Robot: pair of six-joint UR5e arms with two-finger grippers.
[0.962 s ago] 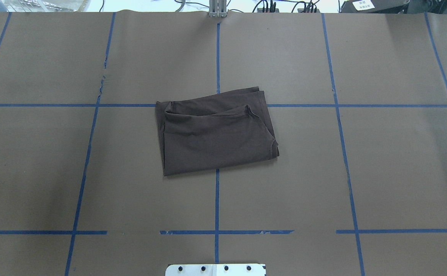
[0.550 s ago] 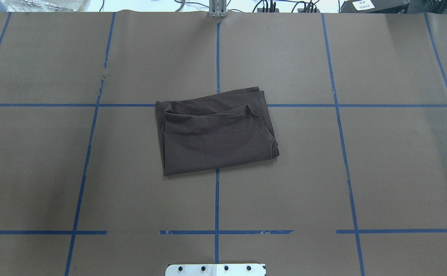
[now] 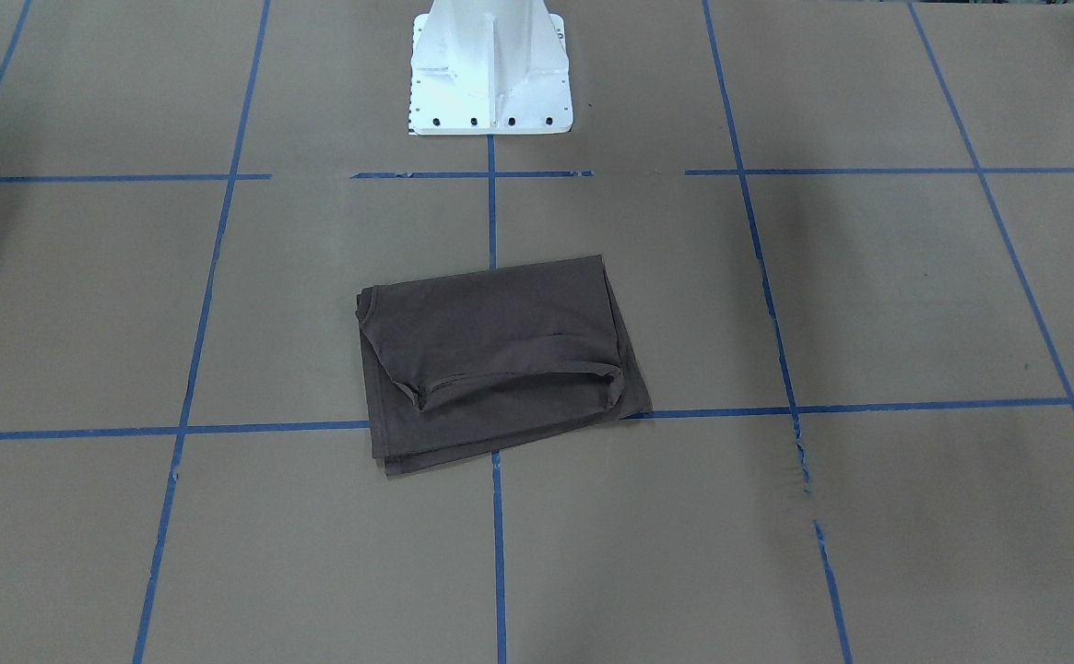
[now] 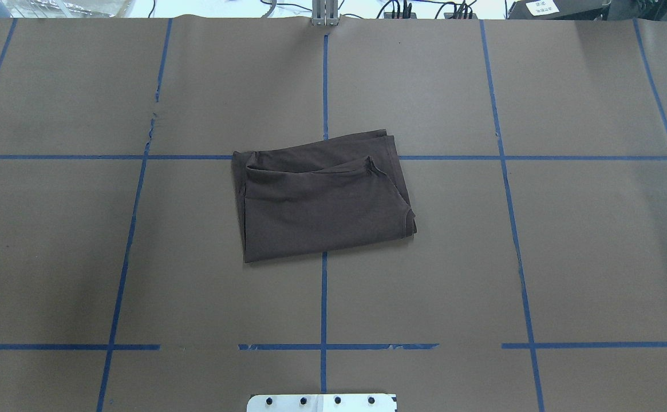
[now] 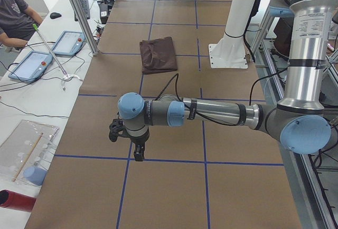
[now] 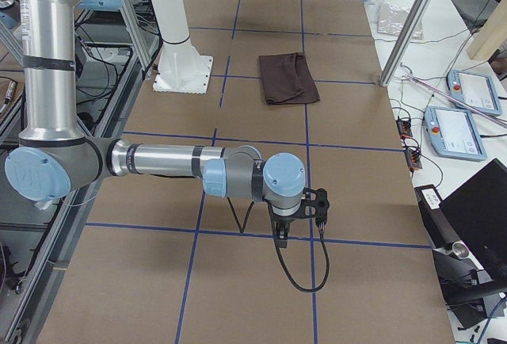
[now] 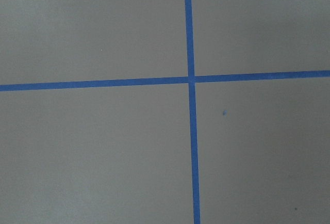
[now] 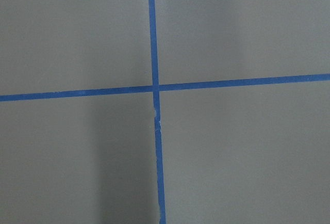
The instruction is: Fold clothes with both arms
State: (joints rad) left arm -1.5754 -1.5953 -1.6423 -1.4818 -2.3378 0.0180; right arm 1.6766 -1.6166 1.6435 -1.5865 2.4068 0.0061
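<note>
Nothing has moved: from the front, the shirt (image 3: 500, 364) lies folded on the table (image 3: 868, 295); overhead, it looks soft, light, best pinched at corners; side views show left gripper (image 5: 138, 156) and right gripper (image 6: 280, 237) well away, whether open I cannot tell

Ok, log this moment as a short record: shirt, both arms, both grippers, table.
shirt: dark T-shirt, folded into a rough rectangle, lying flat mid-table, nothing touching it
left: left arm stretched out over the table's left end, far from the shirt; left gripper open or shut, cannot tell
right: right arm stretched out over the right end; right gripper open or shut, cannot tell
table: table covered in brown paper, marked with a blue tape grid
</note>
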